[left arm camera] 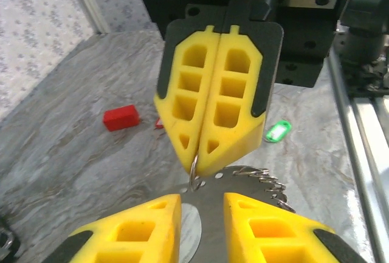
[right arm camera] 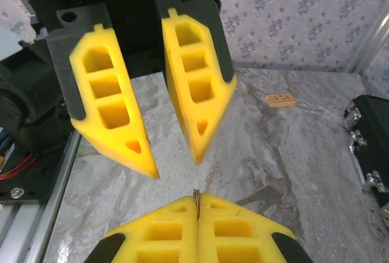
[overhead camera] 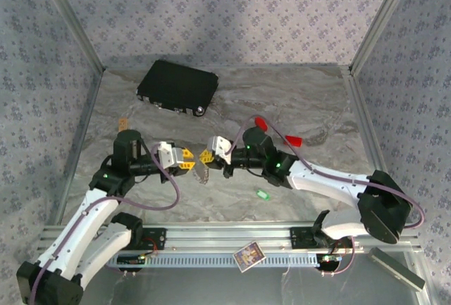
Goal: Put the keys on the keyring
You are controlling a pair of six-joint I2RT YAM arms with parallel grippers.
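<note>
Silvery keyring [left arm camera: 240, 181] hangs pinched in the right tool [left arm camera: 197, 163]; left tool [left arm camera: 202, 202] stands parted beside it; green key [left arm camera: 277, 132] lies beyond it, unthreaded.

The fingers [left arm camera: 213, 111] of the right gripper [left arm camera: 199, 167] are matt yellow plastic backed by dull black plates; those of the left gripper [right arm camera: 175, 167] look the same. At the right gripper's tips the keyring [left arm camera: 243, 181] is a thin bright wire loop on a smooth, dull silvery sheet edged with fine shiny metal chain. Just beyond those tips the green key [left arm camera: 278, 132] is glossy plastic; off to one side the red block [left arm camera: 120, 118] is matt plastic. Under both grippers the table [left arm camera: 79, 172] is smooth, marble-patterned, faintly sheened. Well beyond the left gripper the black case [right arm camera: 372, 123] is matt with shiny metal latches.
</note>
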